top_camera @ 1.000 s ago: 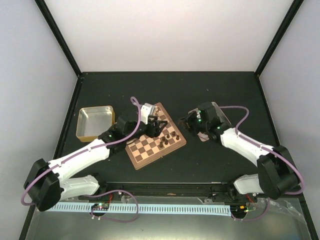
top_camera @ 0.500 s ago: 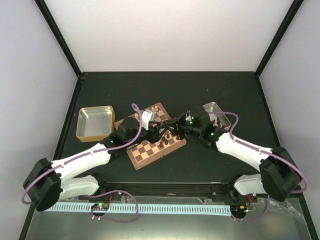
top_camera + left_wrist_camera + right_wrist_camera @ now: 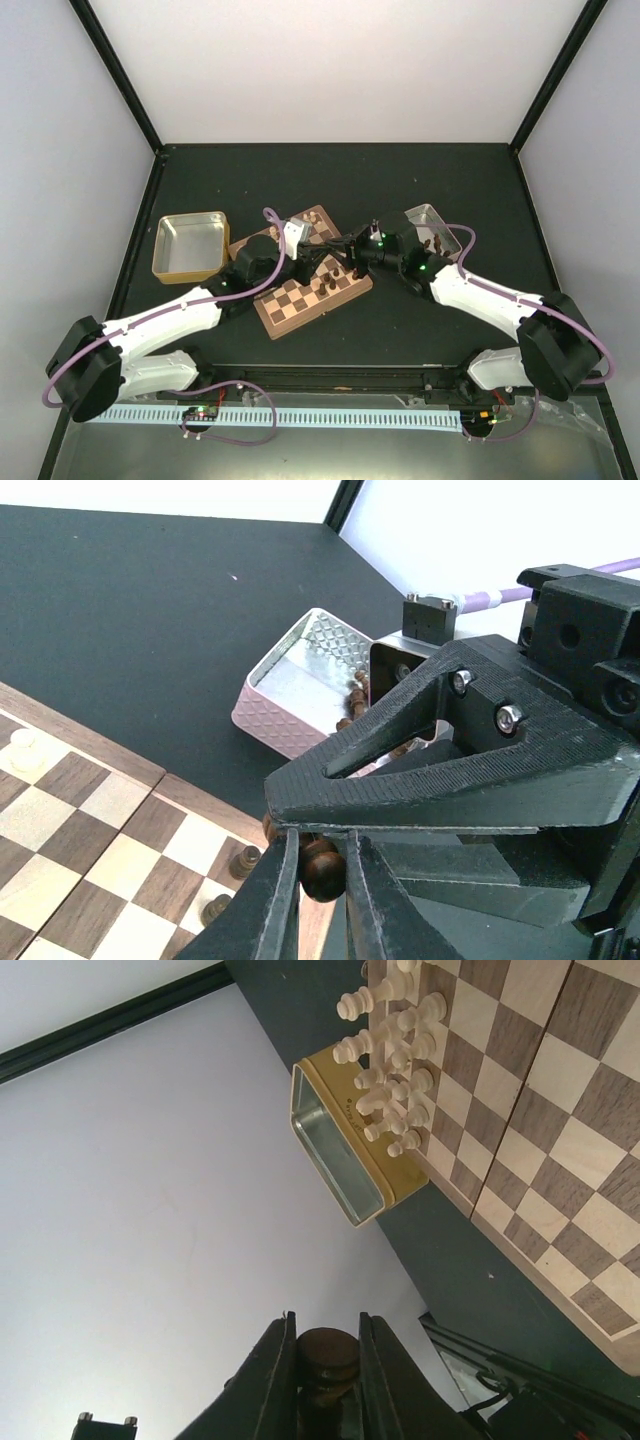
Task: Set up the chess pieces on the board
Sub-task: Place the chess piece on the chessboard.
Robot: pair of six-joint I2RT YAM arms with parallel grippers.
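Chess pieces [image 3: 245, 860] crowd the board's [image 3: 70, 810] right edge, where my left hand [image 3: 320, 875] is clamped on one dark piece [image 3: 322, 865] and my right hand [image 3: 328, 1345], just beside, grips the same dark piece [image 3: 328, 1360], so a brush could topple neighbours.

A matte black table [image 3: 430, 180] is spreading across the booth. A white back wall [image 3: 340, 60] is rising behind it, with pale grey side walls standing at left [image 3: 50, 160] and right [image 3: 600, 170]. Black posts [image 3: 118, 75] are running up the two back corners. Soft, even light is falling over everything, casting only faint shadows. A pale blue slotted strip [image 3: 330, 418] is lying along the near edge.
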